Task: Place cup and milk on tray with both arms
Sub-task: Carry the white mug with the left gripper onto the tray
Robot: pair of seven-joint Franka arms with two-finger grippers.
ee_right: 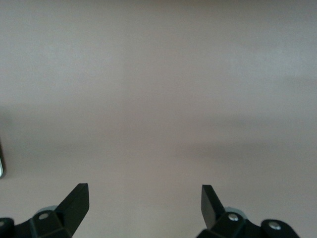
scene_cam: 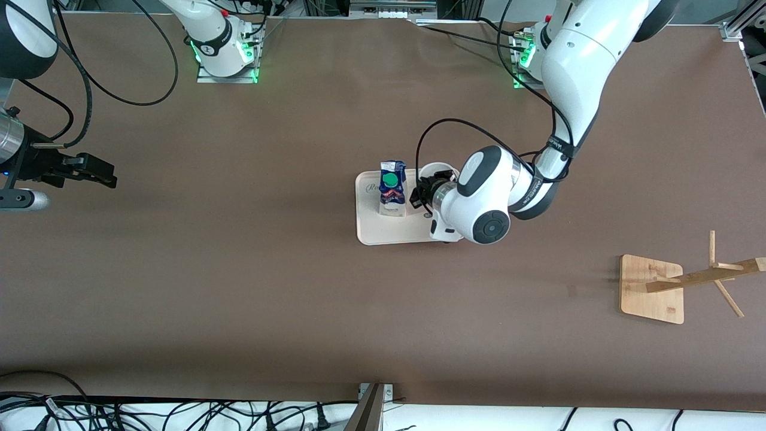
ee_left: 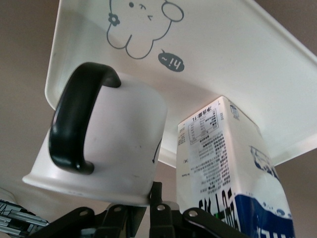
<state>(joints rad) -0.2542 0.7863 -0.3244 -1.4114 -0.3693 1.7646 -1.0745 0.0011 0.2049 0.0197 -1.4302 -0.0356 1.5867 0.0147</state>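
Note:
The cream-white tray [scene_cam: 368, 230] lies mid-table, its bunny drawing showing in the left wrist view [ee_left: 237, 59]. The blue and white milk carton [scene_cam: 392, 188] with a green cap stands upright on it, also seen in the left wrist view [ee_left: 223, 163]. The white cup [scene_cam: 435, 169] with a black handle is beside the milk, at the tray's end toward the left arm. My left gripper [scene_cam: 419, 193] is shut on the cup's rim [ee_left: 124, 139]; one finger [ee_left: 159, 191] presses its outer wall and the other is hidden. My right gripper [scene_cam: 90, 170] is open and empty [ee_right: 144, 198] over bare table.
A wooden rack with a square base [scene_cam: 652, 290] and slanted pegs stands near the left arm's end of the table, nearer the front camera than the tray. Cables lie along the table's front edge.

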